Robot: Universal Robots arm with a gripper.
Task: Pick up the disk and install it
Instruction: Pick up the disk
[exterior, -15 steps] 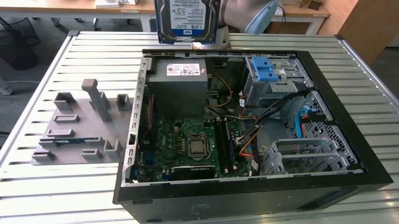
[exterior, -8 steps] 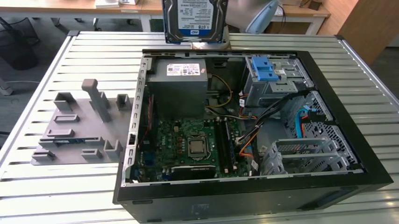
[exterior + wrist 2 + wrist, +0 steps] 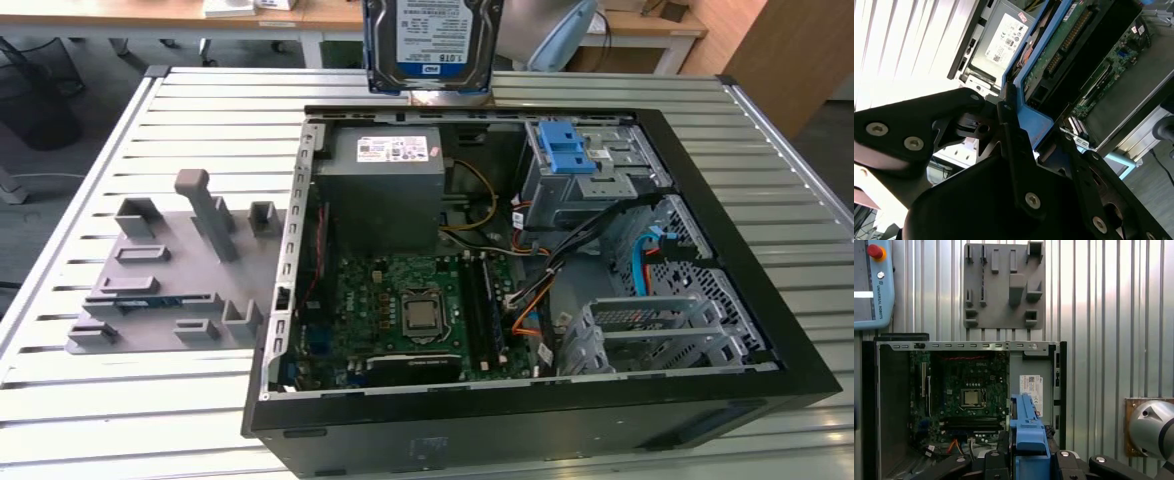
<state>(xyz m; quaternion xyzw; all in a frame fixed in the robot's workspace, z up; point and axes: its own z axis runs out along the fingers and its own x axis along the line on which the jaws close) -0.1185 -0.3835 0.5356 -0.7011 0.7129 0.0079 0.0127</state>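
Note:
The disk (image 3: 434, 45), a silver drive with a white-and-blue label, hangs upright in the air above the far edge of the open computer case (image 3: 747, 300). In the first wrist view its blue carrier bracket (image 3: 1029, 432) shows edge-on between the black fingers (image 3: 996, 460) of my gripper (image 3: 1029, 462). The second wrist view shows the disk's green circuit-board side (image 3: 1074, 45) and blue bracket (image 3: 1041, 122), with my gripper (image 3: 1026, 137) shut on its near end. The case interior lies below the disk.
Inside the case are a grey power-supply box (image 3: 380, 185), a motherboard (image 3: 414, 300), a metal drive cage with a blue latch (image 3: 567, 150) and a lower cage (image 3: 641, 330). A grey parts fixture (image 3: 174, 270) lies on the slatted table (image 3: 200, 100). A teach pendant (image 3: 871, 285) lies nearby.

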